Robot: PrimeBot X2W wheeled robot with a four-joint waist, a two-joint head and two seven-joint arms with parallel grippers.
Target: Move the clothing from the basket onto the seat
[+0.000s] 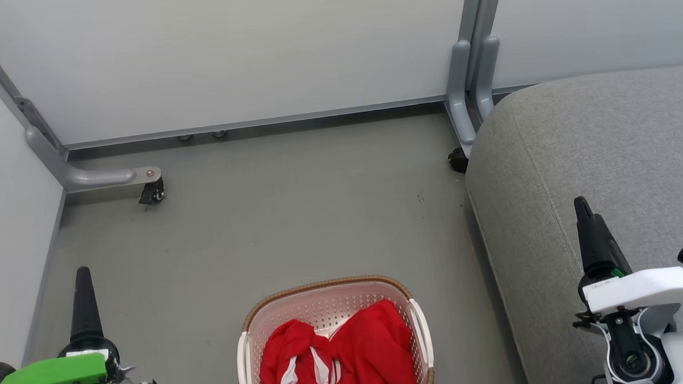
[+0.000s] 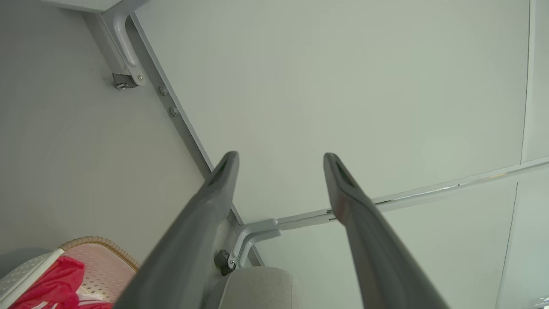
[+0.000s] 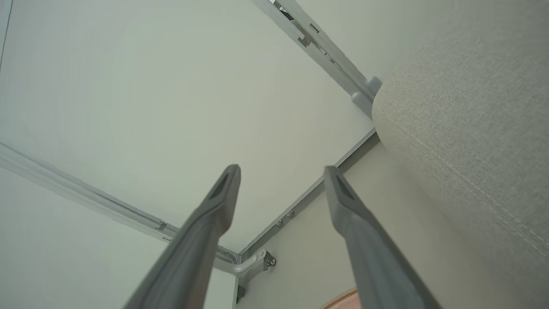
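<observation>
The red clothing (image 1: 347, 351) lies bunched up inside the basket (image 1: 322, 287) on the floor (image 1: 291, 216). The basket sits between the two arms, to the right of the left gripper (image 2: 281, 159) and to the left of the right gripper (image 3: 281, 171), about as near to one as to the other. The big grey seat (image 1: 601, 149) is just beside the basket on the robot's right, and both grippers are spread wide apart, with nothing in them and touching nothing.

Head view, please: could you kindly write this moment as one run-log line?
clothing: in basket | seat: right of basket | left gripper: open, empty | right gripper: open, empty
</observation>
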